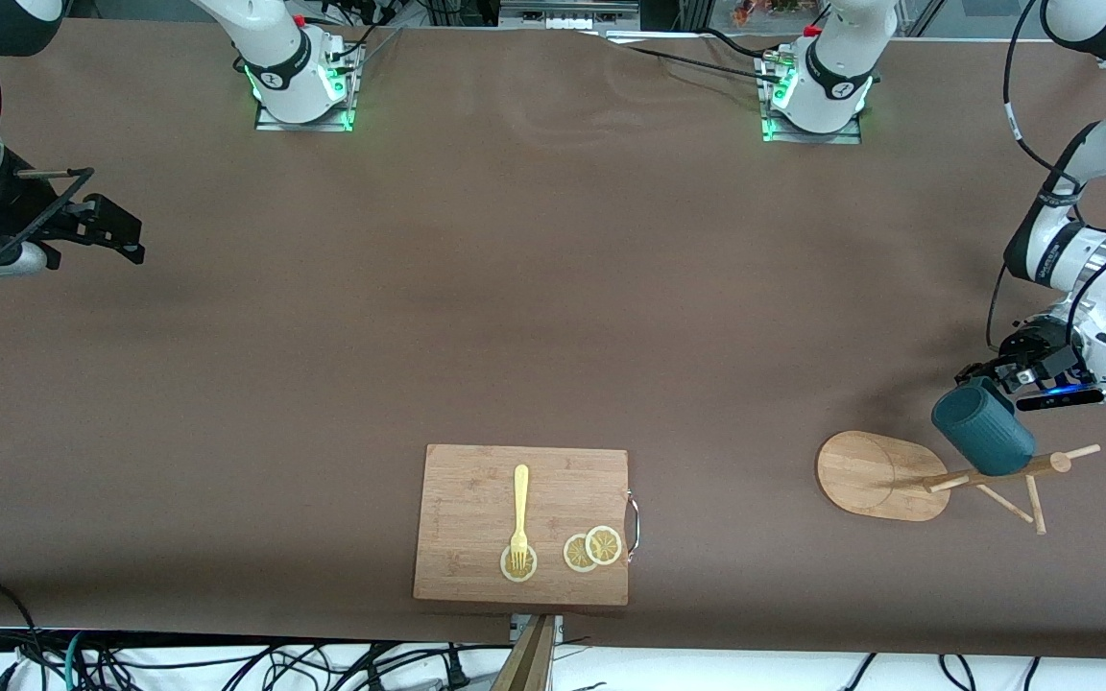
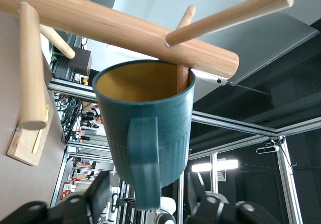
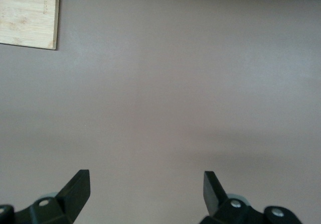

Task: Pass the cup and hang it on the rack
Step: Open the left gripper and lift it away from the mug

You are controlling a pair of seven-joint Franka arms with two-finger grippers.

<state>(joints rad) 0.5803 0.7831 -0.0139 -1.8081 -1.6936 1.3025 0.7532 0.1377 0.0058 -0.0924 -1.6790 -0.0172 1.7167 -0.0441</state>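
The dark teal cup [image 1: 983,427] sits tilted on the rack [image 1: 884,475], against the top of its post. In the left wrist view the cup [image 2: 150,118] has a thin peg [image 2: 183,48] reaching into its yellowish-tan mouth, and its handle faces the camera. My left gripper [image 1: 980,379] is open just beside the cup. Its fingers [image 2: 98,189] stand apart on either side of the handle without touching it, the gripper [image 2: 146,188] being centred there. My right gripper [image 1: 116,235] waits open and empty over bare table at the right arm's end, as the right wrist view [image 3: 145,184] shows.
A bamboo cutting board [image 1: 522,523] lies near the table's front edge with a yellow fork [image 1: 519,509] and lemon slices [image 1: 591,549] on it. Its corner shows in the right wrist view [image 3: 27,13]. The rack's other pegs [image 1: 1033,504] stick out near the cup.
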